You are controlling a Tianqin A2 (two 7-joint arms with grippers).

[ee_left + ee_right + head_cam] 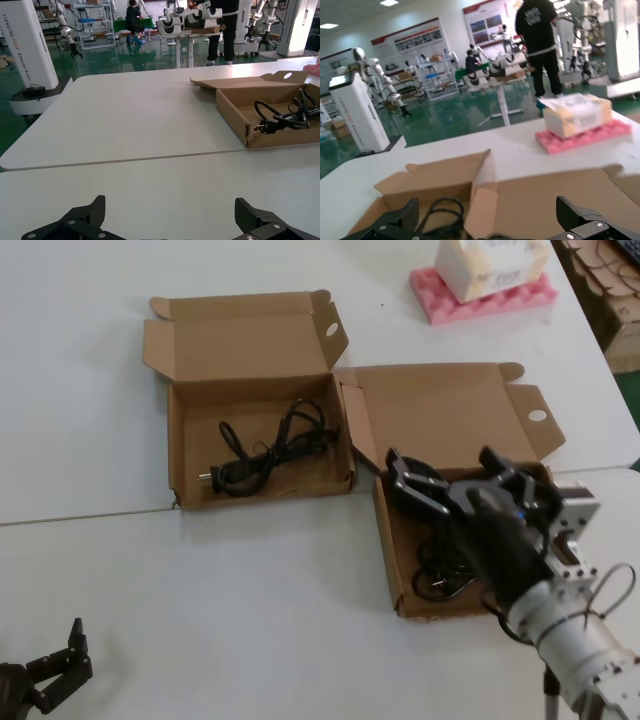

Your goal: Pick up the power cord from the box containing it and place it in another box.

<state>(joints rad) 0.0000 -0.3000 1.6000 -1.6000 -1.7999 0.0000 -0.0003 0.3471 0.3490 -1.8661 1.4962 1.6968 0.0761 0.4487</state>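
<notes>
- Plainly, the power cord (265, 450) is lying in the box containing it (176, 455), at ten o'clock from the right tool (445, 475); its long axis is running eight to two, plug at eight
- right tool is hovering spread over another box (388, 550), nearer
- left tool (55, 670) is idling spread at seven well above the pale surface (250, 580)

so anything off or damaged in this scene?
Minor only: the right-hand brown cardboard box under the open right gripper holds a messy tangle of black cords. The left brown cardboard box holds one loosely looped black power cord. Left gripper sits idle, open.
</notes>
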